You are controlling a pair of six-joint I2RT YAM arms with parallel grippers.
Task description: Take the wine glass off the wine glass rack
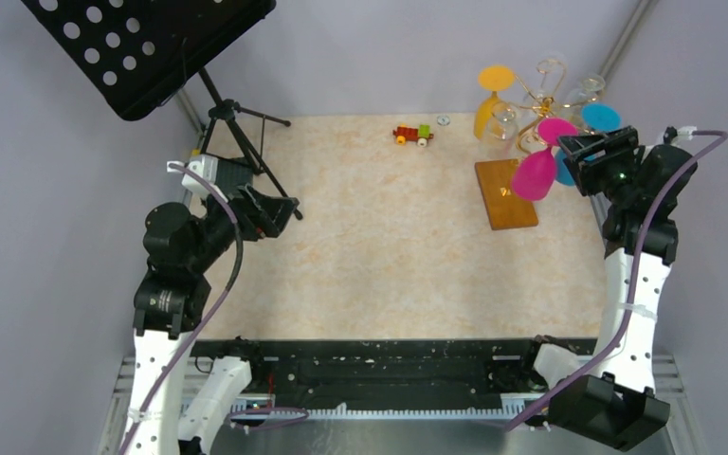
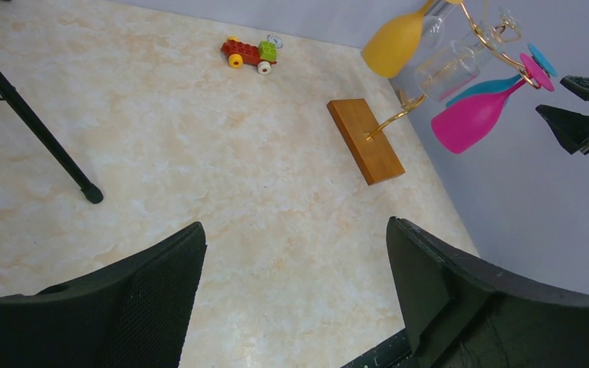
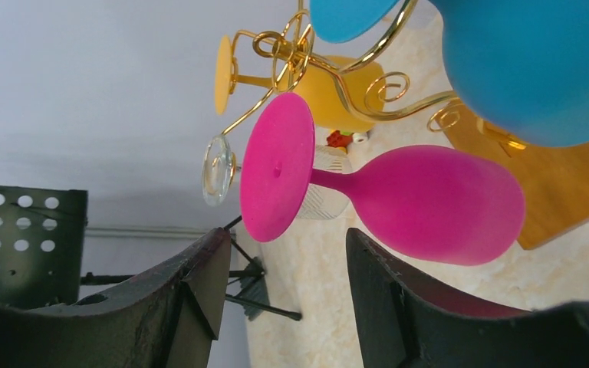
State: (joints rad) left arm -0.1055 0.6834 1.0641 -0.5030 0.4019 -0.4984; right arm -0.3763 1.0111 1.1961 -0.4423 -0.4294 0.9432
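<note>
The wine glass rack (image 1: 531, 95) is gold wire on a wooden base (image 1: 505, 192) at the far right of the table. A pink wine glass (image 3: 437, 203) hangs from it tilted, its round foot (image 3: 278, 167) toward my right gripper (image 3: 284, 257). That gripper is open just below the foot's edge, with nothing between its fingers. Both fingers lie beside the pink glass near its foot. In the top view the right gripper (image 1: 573, 156) sits right beside the pink wine glass (image 1: 536, 172). My left gripper (image 2: 295, 230) is open and empty above the table's left side.
A blue glass (image 3: 529, 69), a yellow one (image 3: 337, 92) and a clear one (image 3: 218, 170) also hang on the rack. A small toy of bricks (image 1: 413, 135) lies at the back. A black music stand (image 1: 142, 47) on a tripod (image 1: 246, 152) stands at the far left.
</note>
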